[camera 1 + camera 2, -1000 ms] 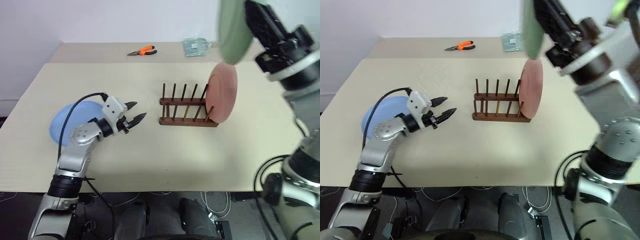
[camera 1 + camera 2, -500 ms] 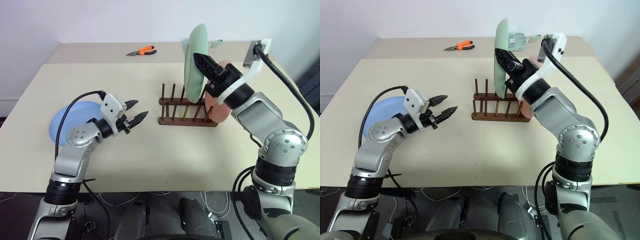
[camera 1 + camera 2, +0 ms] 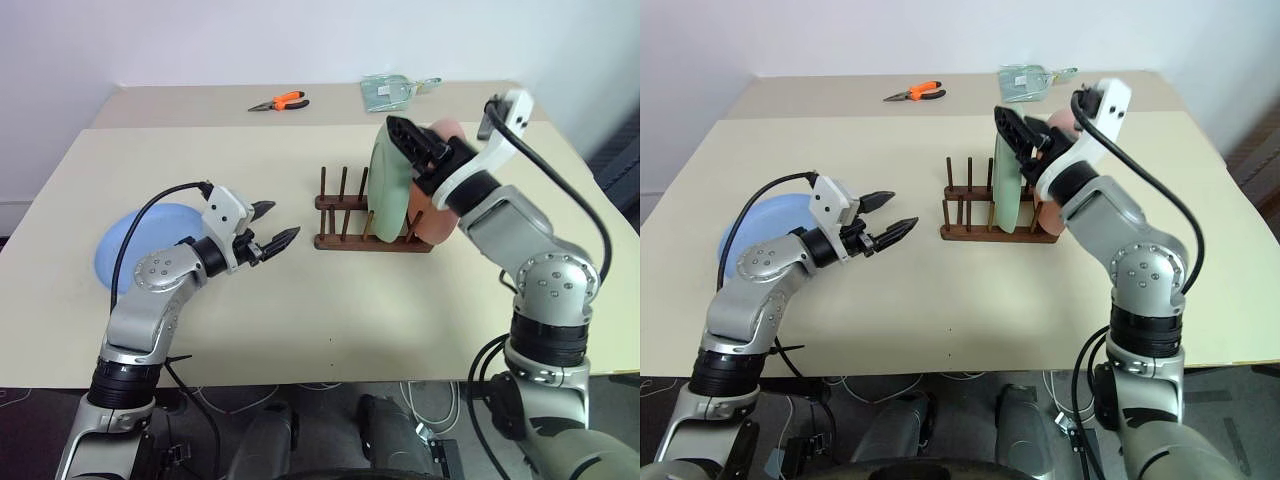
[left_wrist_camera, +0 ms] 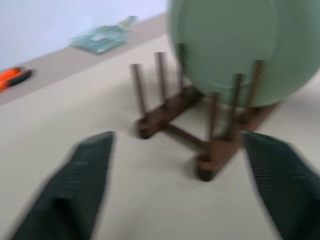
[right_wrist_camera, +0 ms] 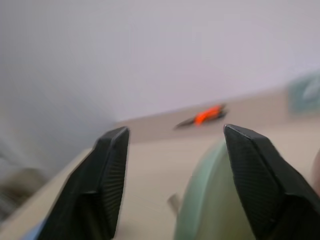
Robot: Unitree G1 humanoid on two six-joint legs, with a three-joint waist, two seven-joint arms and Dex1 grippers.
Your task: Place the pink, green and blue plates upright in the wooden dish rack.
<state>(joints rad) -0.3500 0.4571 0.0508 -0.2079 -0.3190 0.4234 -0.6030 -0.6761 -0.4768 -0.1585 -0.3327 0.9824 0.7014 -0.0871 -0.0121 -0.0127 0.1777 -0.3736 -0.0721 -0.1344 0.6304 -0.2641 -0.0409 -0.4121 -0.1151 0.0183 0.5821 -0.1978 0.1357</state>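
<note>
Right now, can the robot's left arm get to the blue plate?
Probably yes. The blue plate lies flat on the table right beside the left arm, with nothing on top of it. The left gripper is open and holds nothing, though it points away toward the wooden dish rack.

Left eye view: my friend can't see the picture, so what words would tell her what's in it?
A green plate stands upright in a wooden dish rack beside a pink plate, with the right pincer open at its top edge. The left pincer hovers open over the table, and a blue plate lies flat behind that arm.
</note>
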